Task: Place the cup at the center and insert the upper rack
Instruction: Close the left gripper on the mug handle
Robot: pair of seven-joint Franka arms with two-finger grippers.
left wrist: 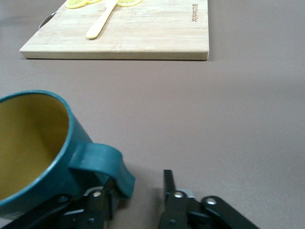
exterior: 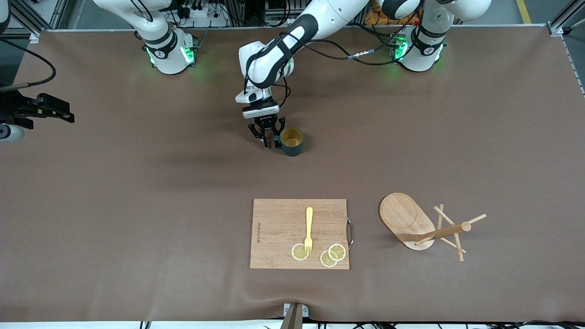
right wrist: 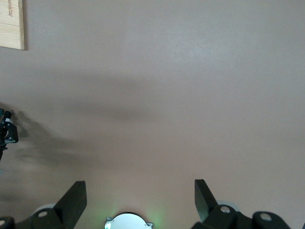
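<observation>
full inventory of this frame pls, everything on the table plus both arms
cup: 1, dark teal, yellow inside, upright mid-table, farther from the front camera than the board
board: 1, light wood, metal handle, near the front edge
fork: 1, yellow, on the board
lemon slices: 3, yellow, on the board's near end, one under the fork tines
rack: 1, light wood, standing upright, beside the board toward the left arm's end
table: 1, brown cover
left gripper: 1, black, open, low at the cup's handle
right gripper: 1, black, open, waiting at the right arm's end
</observation>
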